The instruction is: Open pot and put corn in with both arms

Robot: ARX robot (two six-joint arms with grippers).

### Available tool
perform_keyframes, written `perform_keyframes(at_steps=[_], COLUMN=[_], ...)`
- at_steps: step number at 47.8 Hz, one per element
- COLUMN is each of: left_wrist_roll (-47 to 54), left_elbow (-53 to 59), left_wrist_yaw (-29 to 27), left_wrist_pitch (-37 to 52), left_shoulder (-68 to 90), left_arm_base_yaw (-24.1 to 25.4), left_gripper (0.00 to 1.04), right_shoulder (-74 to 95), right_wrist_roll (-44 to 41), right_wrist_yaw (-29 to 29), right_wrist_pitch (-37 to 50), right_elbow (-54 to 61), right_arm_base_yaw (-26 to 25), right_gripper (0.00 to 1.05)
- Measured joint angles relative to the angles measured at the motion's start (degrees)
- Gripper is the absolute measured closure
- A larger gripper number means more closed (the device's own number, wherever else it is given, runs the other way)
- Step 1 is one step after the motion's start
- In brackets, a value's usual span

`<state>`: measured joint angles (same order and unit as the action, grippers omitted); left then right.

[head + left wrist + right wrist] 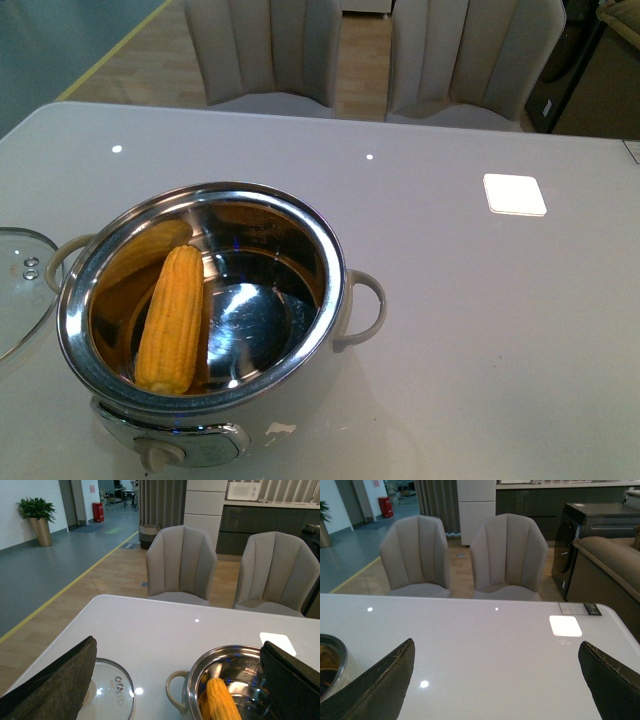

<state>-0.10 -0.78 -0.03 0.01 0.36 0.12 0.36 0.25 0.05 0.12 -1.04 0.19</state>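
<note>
1. We take the pot (200, 310) as our landmark. It sits uncovered on the white table (480, 320), and the corn (171, 318) leans inside it, low end on the steel floor, upper end against the inner wall on the side nearer the lid.
2. The glass lid (20, 290) lies flat on the table just beside the pot's handle on the robot's left. We judge the task essentially done.
3. Our left gripper (175, 680) hangs above the gap between lid and pot, jaws spread wide and holding nothing. Our right gripper (495, 680) is equally wide and empty over bare table on the pot's far right (only a sliver of rim shows in its view).
4. What could go wrong: a descent by the left arm could put one finger (55, 685) on the lid or the other on the pot's rim, sliding the lid toward the table's edge, which lies just past it away from the pot.
5. A sideways sweep at handle height could catch a loop handle and shift the pot.
6. Open room: the table beyond and to the right of the pot is broad and bare except a small white square (514, 194). The pot's knob side sits near the table's near edge, so retreats are best made upward first.
</note>
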Motion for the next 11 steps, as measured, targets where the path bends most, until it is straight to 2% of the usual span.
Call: perform_keyframes(at_steps=[11], left_wrist_roll=[0.0], left_elbow=[0.0], left_wrist_yaw=[0.0], left_wrist_pitch=[0.0], left_shoulder=[0.0], left_arm_base_yaw=[0.0], left_gripper=[0.07], right_shoulder=[0.0], right_wrist_roll=[0.0], right_wrist_yaw=[0.0], right_wrist_pitch=[0.0], right_elbow=[0.0], right_arm_base_yaw=[0.0], right_gripper=[0.09])
